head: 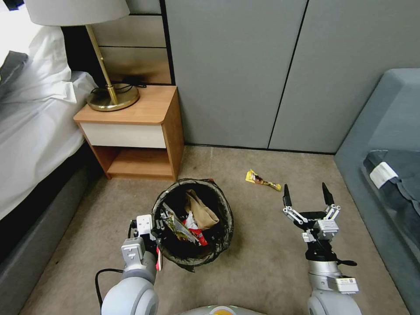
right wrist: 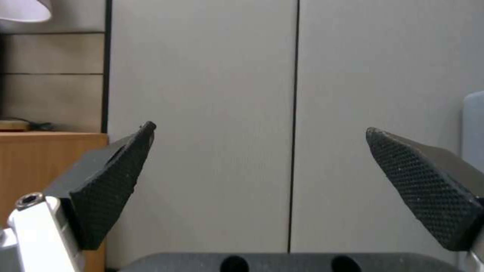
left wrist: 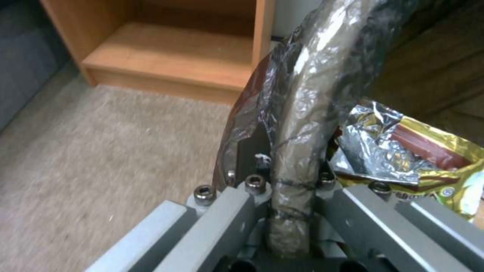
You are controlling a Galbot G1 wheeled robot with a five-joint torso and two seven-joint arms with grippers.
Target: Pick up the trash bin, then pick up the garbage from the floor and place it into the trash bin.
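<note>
The trash bin is clamped at its rim by the left gripper for carrying, while the right gripper is held spread wide near the yellow snack wrapper.

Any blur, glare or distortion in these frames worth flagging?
Head view: wide-angle bowing of the wall lines, bed linen blown out. Left wrist view: soft and smeared on the carpet, glare on the bag over the trash bin rim and on the foil wrapper. Right wrist view: even light, right gripper pads sharp.

Looks like a hotel-style bedroom — bed with white sheets, wooden nightstand, brass lamp, beige carpet, grey wall panels.
</note>
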